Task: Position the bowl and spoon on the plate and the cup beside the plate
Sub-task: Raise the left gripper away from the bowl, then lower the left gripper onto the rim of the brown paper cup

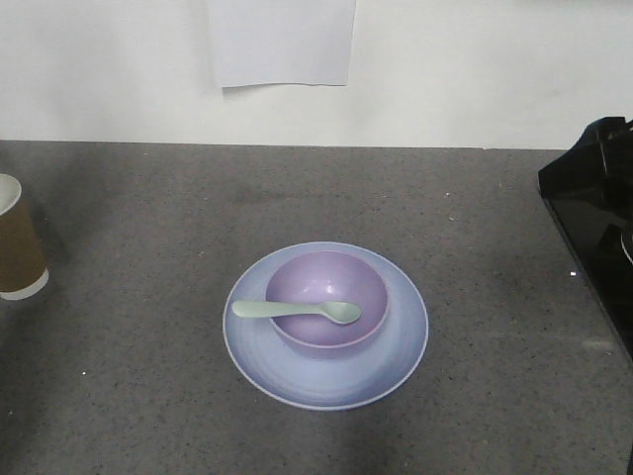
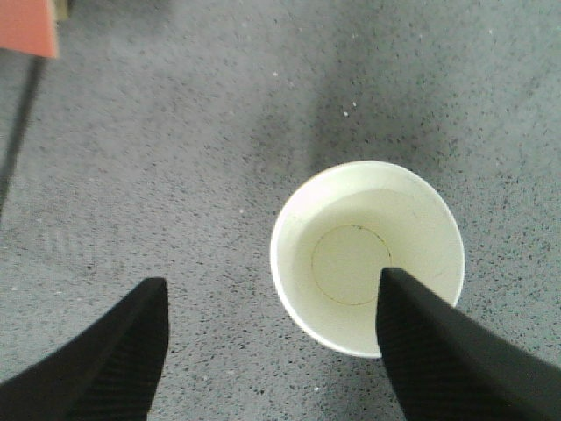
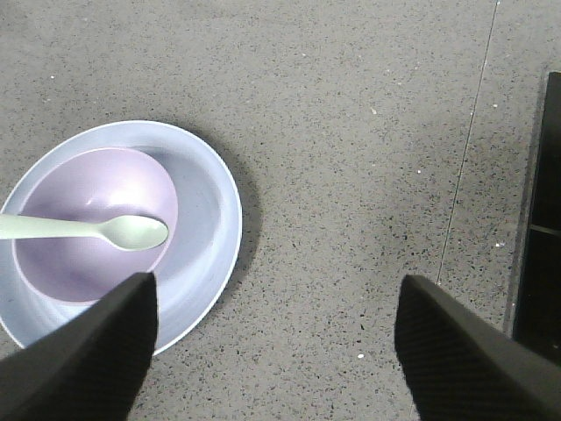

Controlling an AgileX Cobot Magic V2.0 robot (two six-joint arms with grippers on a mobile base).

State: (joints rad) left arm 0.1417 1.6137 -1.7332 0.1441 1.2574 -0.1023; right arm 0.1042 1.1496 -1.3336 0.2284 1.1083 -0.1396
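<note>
Black, finely ribbed fingers (image 2: pixel 456 360) of the left gripper (image 2: pixel 272 289) fill the lower corners of the left wrist view, spread wide with nothing pinched between them. One fingertip overlaps the lower right rim of the cup (image 2: pixel 366 254), seen from straight above: a round white paper mouth, a smooth pale inside and a thin circular seam around its flat bottom. Whether that finger touches the rim cannot be told. The cup stands upright on a grey speckled countertop (image 2: pixel 175 158) with a grainy, stone-like surface.

From the right wrist view, the right gripper (image 3: pixel 276 289) likewise shows two dark textured fingers (image 3: pixel 96 351) set far apart, holding nothing, at the bottom of the frame, the right one over bare countertop, the left one overlapping the plate's lower edge. At the left of that frame sits the plate (image 3: pixel 215 197), round, shallow and pale blue-lilac with a raised rim. Inside it rests the bowl (image 3: pixel 88 263), smooth lavender plastic, narrower than the plate. The spoon (image 3: pixel 131 231), pale mint green with an oval head, lies across the bowl's top, head toward the right.

In the front view the plate (image 1: pixel 396 346) sits centre-low, the bowl (image 1: pixel 326 282) in it and the spoon (image 1: pixel 297 310) lying flat across the bowl's near side. The cup (image 1: pixel 18 247), brown with a white base band, stands at the far left edge, well apart from the plate. A white sheet of paper (image 1: pixel 282 40) hangs on the pale wall at top centre.
</note>
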